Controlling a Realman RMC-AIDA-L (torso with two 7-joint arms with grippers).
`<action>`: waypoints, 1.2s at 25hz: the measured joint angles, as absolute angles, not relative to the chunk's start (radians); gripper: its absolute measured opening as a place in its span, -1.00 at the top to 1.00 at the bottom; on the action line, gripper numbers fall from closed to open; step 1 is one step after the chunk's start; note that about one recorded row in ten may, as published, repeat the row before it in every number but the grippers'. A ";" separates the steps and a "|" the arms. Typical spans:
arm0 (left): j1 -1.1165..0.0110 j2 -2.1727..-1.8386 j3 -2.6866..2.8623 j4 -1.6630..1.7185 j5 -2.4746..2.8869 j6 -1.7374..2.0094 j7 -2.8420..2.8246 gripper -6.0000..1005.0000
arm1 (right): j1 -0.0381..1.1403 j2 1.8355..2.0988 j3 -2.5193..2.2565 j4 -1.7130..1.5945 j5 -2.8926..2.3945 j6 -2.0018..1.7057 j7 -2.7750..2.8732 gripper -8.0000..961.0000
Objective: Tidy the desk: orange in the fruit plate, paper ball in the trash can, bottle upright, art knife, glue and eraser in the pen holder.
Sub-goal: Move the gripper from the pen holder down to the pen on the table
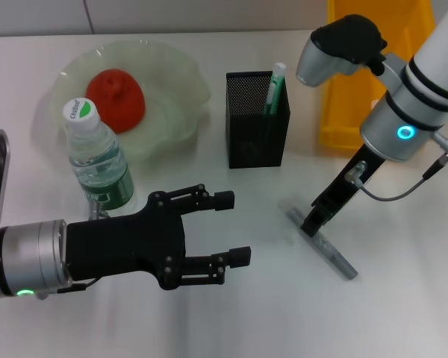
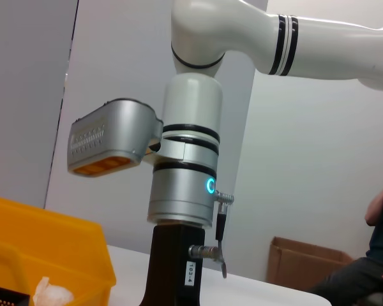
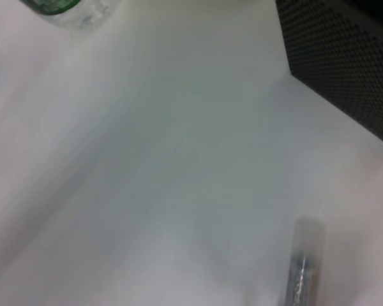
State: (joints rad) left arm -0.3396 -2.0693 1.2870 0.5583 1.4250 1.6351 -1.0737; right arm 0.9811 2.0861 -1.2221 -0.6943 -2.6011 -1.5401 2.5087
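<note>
The orange (image 1: 116, 97) lies in the pale green fruit plate (image 1: 181, 82) at the back left. Just in front of it the bottle (image 1: 95, 153) stands upright, with a white cap and a green label. The black mesh pen holder (image 1: 257, 123) at mid-table has the green-and-white glue (image 1: 273, 88) standing in it. The grey art knife (image 1: 326, 246) lies flat on the table, and my right gripper (image 1: 313, 221) is down on its far half. My left gripper (image 1: 233, 227) hovers open and empty beside the bottle. The paper ball (image 2: 51, 293) sits in the yellow trash can (image 2: 45, 248). The eraser is out of view.
The yellow trash can (image 1: 369, 82) stands at the back right, behind my right arm. In the right wrist view the pen holder (image 3: 345, 70) is close by, the art knife (image 3: 303, 268) lies on white table, and the bottle's base (image 3: 57, 9) is farther off.
</note>
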 joint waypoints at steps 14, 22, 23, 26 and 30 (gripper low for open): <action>-0.344 -2.069 1.287 0.545 1.425 1.635 -1.066 -0.59 | 0.989 2.090 -1.235 -0.639 -2.600 -1.458 2.506 0.36; -0.349 -2.070 1.287 0.538 1.425 1.633 -1.064 -0.59 | 1.004 2.091 -1.277 -0.619 -2.556 -1.427 2.501 0.36; -0.351 -2.071 1.287 0.536 1.425 1.632 -1.063 -0.59 | 1.005 2.091 -1.296 -0.618 -2.550 -1.422 2.501 0.36; -0.353 -2.071 1.287 0.534 1.425 1.632 -1.063 -0.59 | 1.008 2.091 -1.307 -0.613 -2.550 -1.418 2.501 0.36; -0.353 -2.071 1.287 0.533 1.425 1.632 -1.063 -0.59 | 1.012 2.091 -1.311 -0.605 -2.549 -1.416 2.501 0.36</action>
